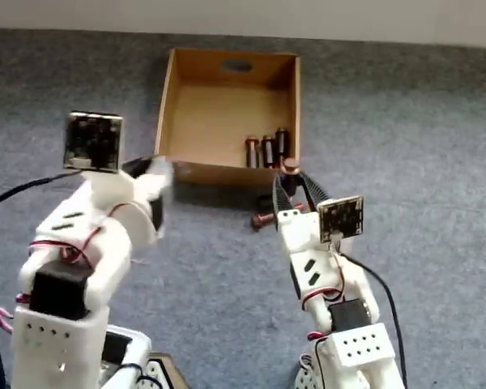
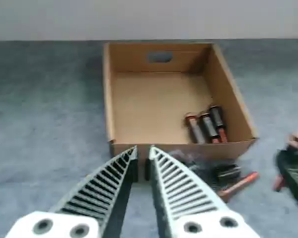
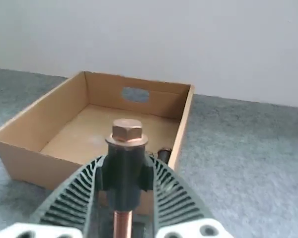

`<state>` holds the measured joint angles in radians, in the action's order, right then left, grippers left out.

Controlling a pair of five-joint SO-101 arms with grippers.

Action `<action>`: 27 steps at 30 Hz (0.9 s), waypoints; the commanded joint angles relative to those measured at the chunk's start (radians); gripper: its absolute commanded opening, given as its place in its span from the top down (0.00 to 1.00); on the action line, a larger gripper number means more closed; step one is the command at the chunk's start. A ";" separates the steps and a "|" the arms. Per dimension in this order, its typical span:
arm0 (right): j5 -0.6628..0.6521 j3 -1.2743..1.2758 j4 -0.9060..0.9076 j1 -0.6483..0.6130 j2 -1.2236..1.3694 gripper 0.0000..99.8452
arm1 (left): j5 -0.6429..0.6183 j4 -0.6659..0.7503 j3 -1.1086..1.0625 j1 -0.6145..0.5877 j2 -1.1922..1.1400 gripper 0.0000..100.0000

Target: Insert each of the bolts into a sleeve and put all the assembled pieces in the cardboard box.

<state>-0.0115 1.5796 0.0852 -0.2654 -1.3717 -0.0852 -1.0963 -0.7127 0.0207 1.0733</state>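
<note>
Three finished pieces (image 1: 266,151) lie in the cardboard box (image 1: 168,105), beyond your right jaws, which clench a fourth sleeved bolt (image 3: 124,168) upright, likely to clear its rim. A loose bolt (image 2: 238,182) lies just beside them on the grey bench (image 1: 429,121). Your left jaws sit nearly closed, empty. A pale wall (image 3: 188,39) stands behind.
</note>
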 commanded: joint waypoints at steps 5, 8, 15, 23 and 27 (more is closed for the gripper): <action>-0.008 -0.344 0.318 0.039 -0.010 0.99 | 0.311 0.290 -0.346 -0.295 -0.160 0.99; -0.008 -0.450 0.329 0.039 -0.007 0.99 | 0.313 0.331 -0.409 -0.337 -0.263 0.99; -0.008 -0.616 0.332 -0.038 0.223 0.99 | 0.313 0.422 -0.438 -0.335 -0.472 0.99; -0.003 -0.895 0.332 -0.068 0.710 0.99 | 0.305 0.422 -0.441 -0.326 -0.562 0.99; -0.002 -1.061 0.332 -0.082 0.941 0.99 | 0.224 0.420 -0.443 -0.302 -0.565 0.99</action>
<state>-0.0115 0.6805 0.4150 -0.3330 -0.5646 0.1834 -0.6897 -1.1577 -0.3000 0.5102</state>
